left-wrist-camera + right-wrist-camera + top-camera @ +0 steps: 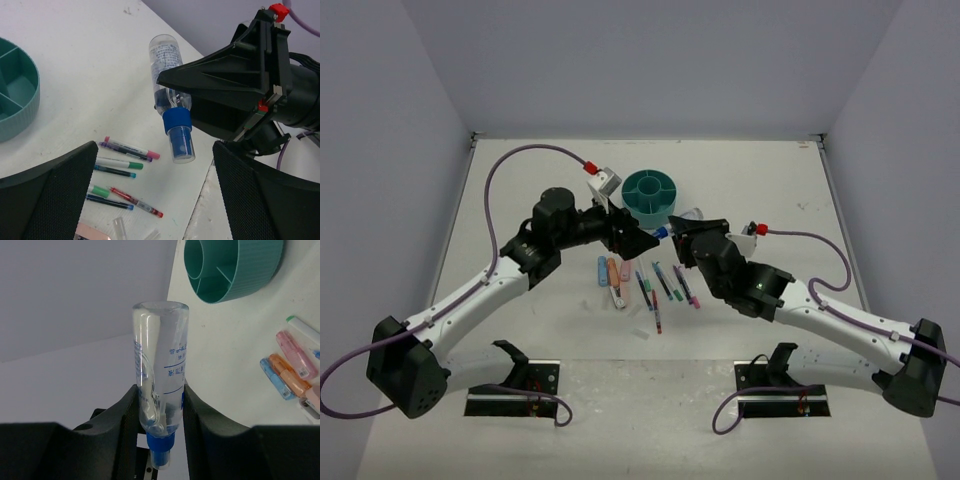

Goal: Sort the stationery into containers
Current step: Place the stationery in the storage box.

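Note:
My right gripper (677, 228) is shut on a clear glue bottle with a blue cap (160, 355), its jaws clamped on the lower body just above the cap (160, 400). The bottle hangs above the table, cap toward my left gripper (638, 238), which is open and empty. In the left wrist view the bottle's cap (178, 136) sits just beyond the wide-open fingers (50, 190). Thin pens (662, 284) with green, pink, red and blue caps lie below the grippers, also seen in the left wrist view (131, 148). The teal organiser (651, 190) stands behind them.
Blue, orange and pink markers (608, 270) lie left of the pens; they also show in the right wrist view (289, 371). Small clear caps (640, 333) lie nearer the front. The organiser's rim shows in the left wrist view (20, 120) and the right wrist view (250, 270).

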Robot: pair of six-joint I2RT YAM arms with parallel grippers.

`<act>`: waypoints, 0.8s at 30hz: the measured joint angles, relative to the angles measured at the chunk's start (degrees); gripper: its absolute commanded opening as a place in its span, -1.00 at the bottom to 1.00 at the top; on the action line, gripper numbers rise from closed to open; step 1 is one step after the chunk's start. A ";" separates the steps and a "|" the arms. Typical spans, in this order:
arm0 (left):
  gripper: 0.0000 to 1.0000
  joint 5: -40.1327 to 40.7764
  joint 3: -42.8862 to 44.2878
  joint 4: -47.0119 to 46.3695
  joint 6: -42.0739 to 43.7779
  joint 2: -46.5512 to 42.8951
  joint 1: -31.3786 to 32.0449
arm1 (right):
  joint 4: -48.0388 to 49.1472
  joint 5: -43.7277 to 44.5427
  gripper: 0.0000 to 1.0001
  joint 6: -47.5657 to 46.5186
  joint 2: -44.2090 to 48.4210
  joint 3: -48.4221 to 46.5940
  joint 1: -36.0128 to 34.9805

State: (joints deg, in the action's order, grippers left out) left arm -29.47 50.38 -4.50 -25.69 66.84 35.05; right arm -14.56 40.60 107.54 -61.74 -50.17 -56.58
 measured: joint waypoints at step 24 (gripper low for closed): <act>0.96 -0.27 -11.83 -24.50 35.41 -11.03 6.05 | -23.36 -7.12 -1.00 5.43 2.61 -16.05 1.53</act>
State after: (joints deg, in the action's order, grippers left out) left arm -29.73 38.54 -28.99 9.72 55.81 41.10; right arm -37.91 33.47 112.97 -59.14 -66.22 -55.05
